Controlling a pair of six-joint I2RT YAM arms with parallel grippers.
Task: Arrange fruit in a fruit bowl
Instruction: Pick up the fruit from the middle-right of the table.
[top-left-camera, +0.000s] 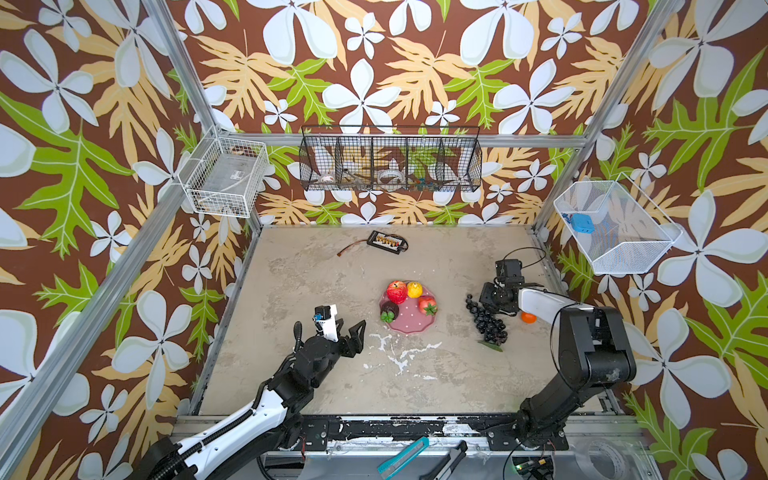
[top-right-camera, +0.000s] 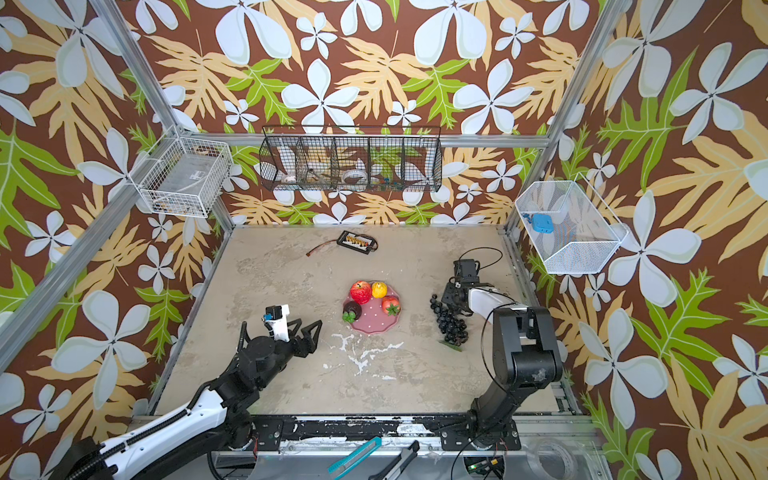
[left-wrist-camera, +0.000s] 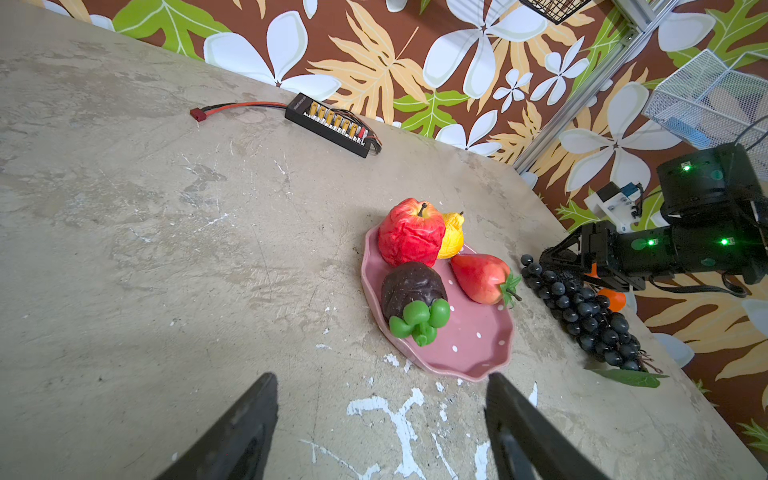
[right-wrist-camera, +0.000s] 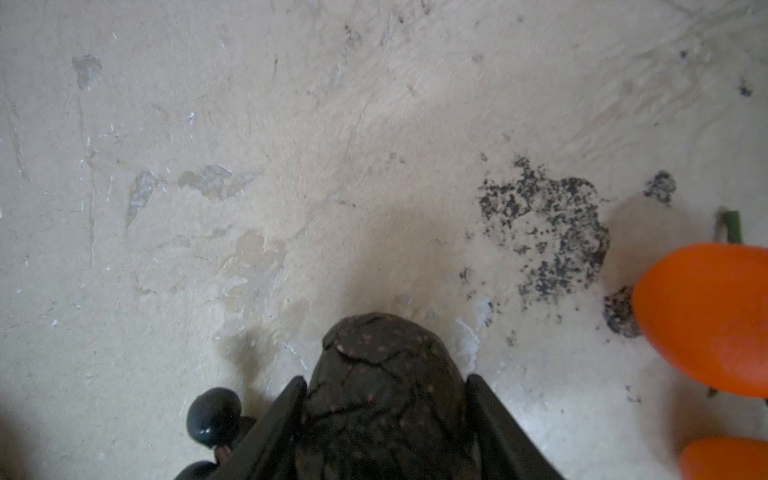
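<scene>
Four fruits sit in the bowl mid-table. The apple and pear touch at the far rim, and the strawberry is on the bowl's right side. The purple fruit is on the left, green leaves toward the robot. The near part of the bowl is bare.

Grapes lie on the table right of the bowl, apart from it. A flat leaf is at their near end.

Right gripper is low at the far end of the grapes. Its wrist view shows the jaws closed in on the avocado, a finger against each side, with a few grapes just beside one finger. Cannot tell whether the avocado is off the table.

Two oranges lie near it on the table. Only in the top left view does one of them show, beside the right arm's white link.

Left gripper hovers left of the bowl on the near side — jaws wide open, nothing between them, pointed toward the bowl.

Black board with a red lead lies at the back of the table, well apart from the fruit.
</scene>
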